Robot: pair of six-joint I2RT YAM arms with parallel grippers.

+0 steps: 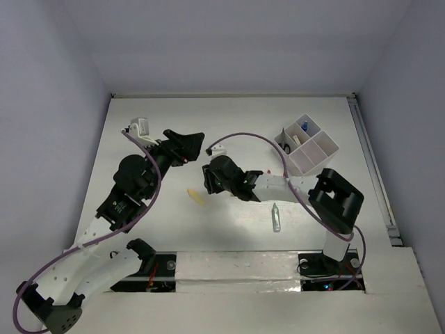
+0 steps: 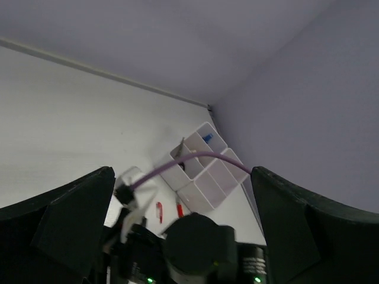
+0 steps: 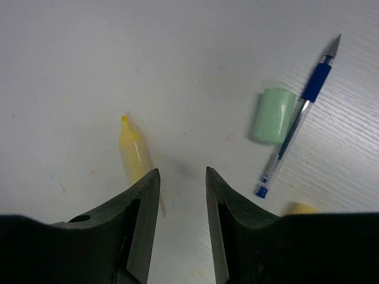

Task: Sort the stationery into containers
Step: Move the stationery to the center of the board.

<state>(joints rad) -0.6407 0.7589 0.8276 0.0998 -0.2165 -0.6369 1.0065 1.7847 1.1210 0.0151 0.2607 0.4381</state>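
right hand (image 3: 182, 174) apart, empty, beside highlighter (image 3: 135, 155) | left hand (image 2: 182, 173) wide apart, empty | tray (image 1: 314, 164) part-filled | pen (image 3: 296, 121), cap (image 3: 272, 115) loose on bench (image 3: 177, 59)

The right hand (image 3: 182, 171) hides one end of the yellow highlighter (image 3: 133, 151) and most of another yellow piece (image 3: 302, 208).

Black-and-white arms (image 1: 132, 184); purple cables (image 1: 243, 135)
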